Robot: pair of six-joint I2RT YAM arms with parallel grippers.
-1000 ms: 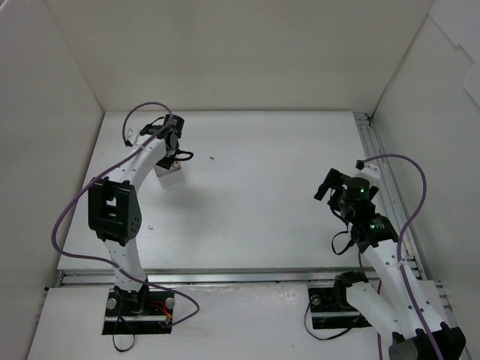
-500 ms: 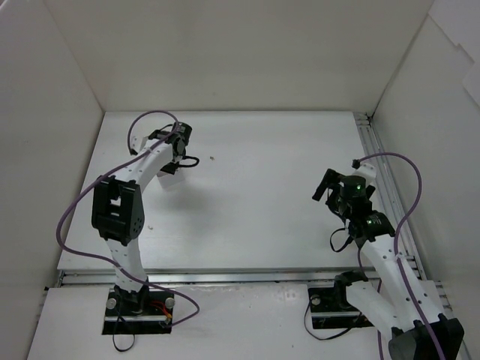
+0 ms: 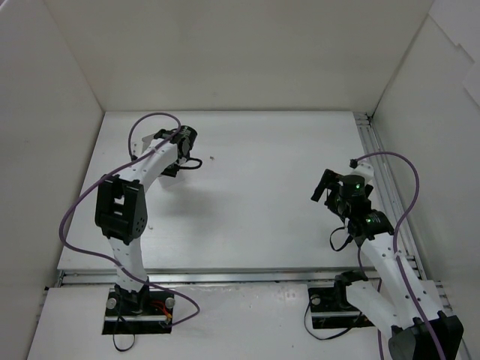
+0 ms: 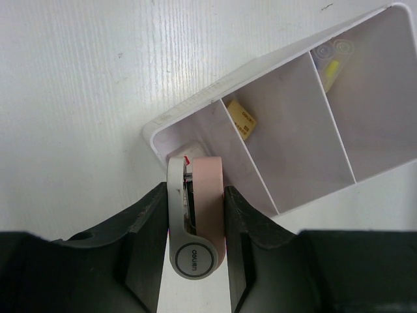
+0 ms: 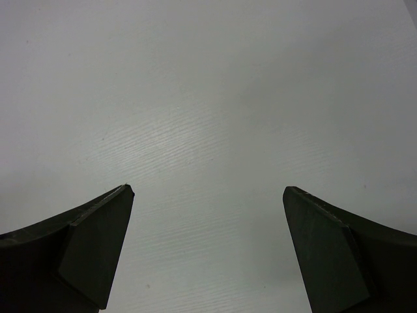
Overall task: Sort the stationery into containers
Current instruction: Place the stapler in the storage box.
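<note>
My left gripper point(image 4: 195, 193) is shut on a stubby pink and white block point(image 4: 199, 225) with a round white end. It holds the block over the left end compartment of the white organizer point(image 4: 195, 104). A small yellow block point(image 4: 244, 122) lies in the middle compartment. A yellow pen-like stick point(image 4: 331, 68) lies in the right compartment. In the top view my left gripper point(image 3: 180, 150) is at the far left of the table, and the organizer is almost wholly hidden under it. My right gripper point(image 5: 207, 195) is open and empty over bare table; in the top view it point(image 3: 324, 189) is at the right.
White walls stand close on the left, back and right. A metal rail point(image 3: 375, 161) runs along the table's right edge. A tiny dark speck point(image 3: 212, 157) lies right of the left gripper.
My left gripper has moved a little toward the table's front, and now covers the organizer in the top view. The right arm has barely shifted.
</note>
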